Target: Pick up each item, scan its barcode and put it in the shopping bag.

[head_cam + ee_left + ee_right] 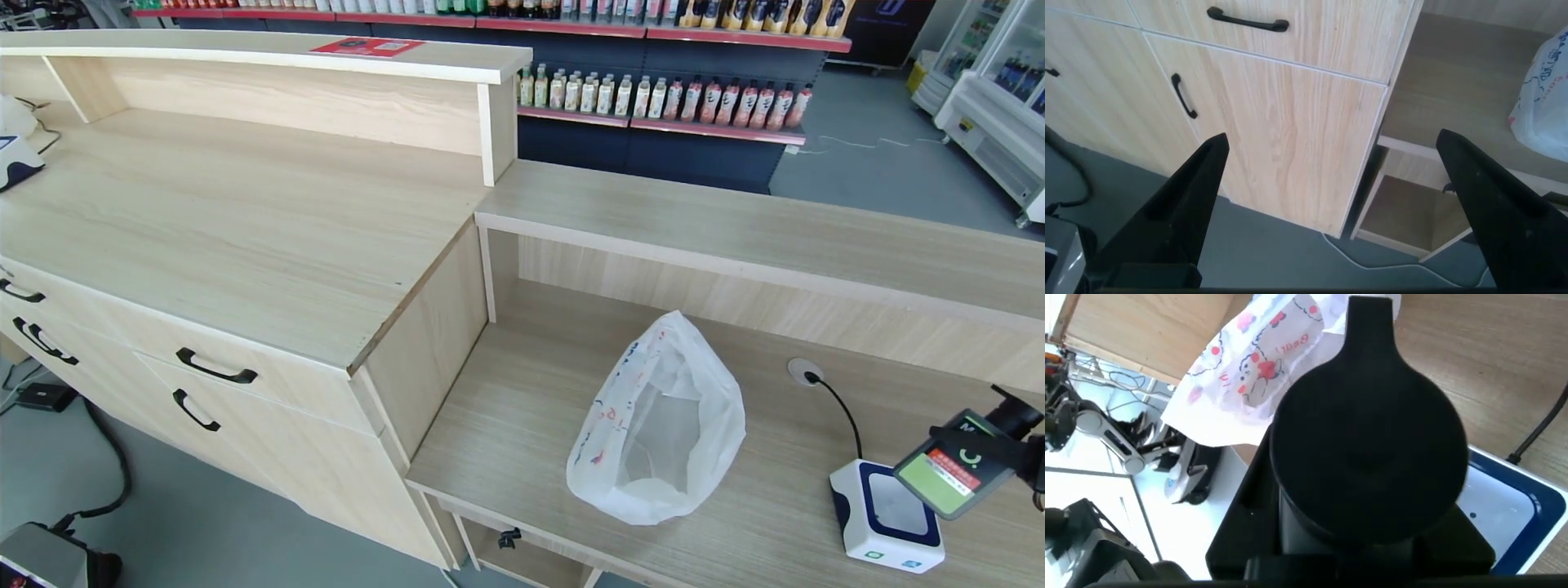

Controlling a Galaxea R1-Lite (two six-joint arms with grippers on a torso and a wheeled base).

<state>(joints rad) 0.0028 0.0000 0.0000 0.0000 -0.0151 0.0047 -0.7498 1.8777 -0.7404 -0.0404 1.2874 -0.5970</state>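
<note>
**Checkout counter, head view.** A wide upper counter [245,229] of pale wood fills the left half. Its front edge drops to drawers with black handles [216,367]. To its right a lower desk [506,425] sits in a recess. The counter's side panel walls it on the left and a raised ledge [735,220] runs along the back. The near edge is open. Beyond the ledge, store shelves [661,94] carry rows of bottles.

A white shopping bag [661,425], printed in red and blue, stands near the middle of the desk with its mouth gaping up and toward the near edge. A broad stretch of wood lies between the bag and the side panel. A narrower strip on the bag's other side separates it from the barcode scanner [886,514]. The scanner is a white box with a blue-framed window facing up, close to the near edge. A black cable [845,416] runs from its back to a grommet [804,371] near the rear wall.

At the desk's right end the right gripper [984,449] is clamped on the item [939,478], a dark pack with a green and red label. It is held just above and to the right of the scanner, well apart from the bag. The item's long axis is slanted, with the lower end toward the scanner window and the upper end toward the back right. The label face is turned up and toward the bag. Whether the pack touches the scanner cannot be told.

The left gripper [1333,139], fingers spread wide, points at the cabinet door [1282,139] below the drawers.
</note>
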